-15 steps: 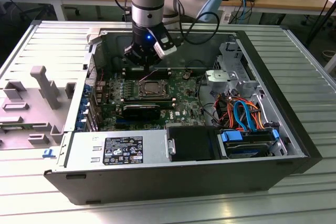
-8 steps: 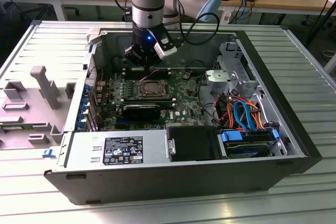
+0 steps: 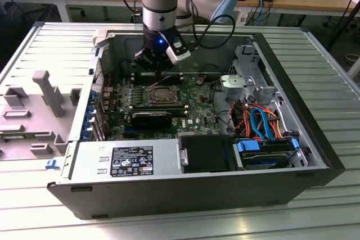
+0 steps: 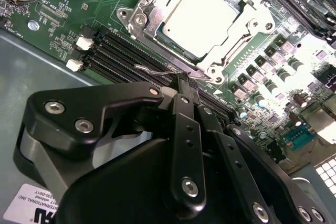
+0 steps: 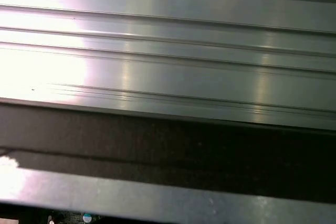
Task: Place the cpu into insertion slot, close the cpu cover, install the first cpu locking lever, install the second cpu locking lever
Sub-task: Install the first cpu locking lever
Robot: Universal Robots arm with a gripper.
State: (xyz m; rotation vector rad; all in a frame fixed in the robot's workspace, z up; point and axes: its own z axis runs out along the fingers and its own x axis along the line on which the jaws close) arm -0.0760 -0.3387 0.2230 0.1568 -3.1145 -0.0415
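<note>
The cpu (image 4: 202, 14) lies flat in the insertion slot (image 4: 137, 19), its silvery top facing up. The cpu cover (image 4: 247, 23) lies down over it, framing the chip. My gripper (image 4: 181, 78) is shut, its black fingertips at a thin wire locking lever (image 4: 152, 69) that runs along the socket's edge beside the black memory slots; whether the wire is pinched I cannot tell. In the exterior view my gripper (image 3: 158, 66) hangs inside the open computer case, just behind the insertion slot (image 3: 163, 95) on the green motherboard.
Long black memory slots (image 4: 118, 51) flank the socket. The case holds a power supply (image 3: 132, 161), a drive bay with orange and blue cables (image 3: 261, 122) and a metal cage (image 3: 250, 68). A grey plastic fixture (image 3: 48, 91) stands at the exterior view's left on the ribbed table (image 5: 168, 40).
</note>
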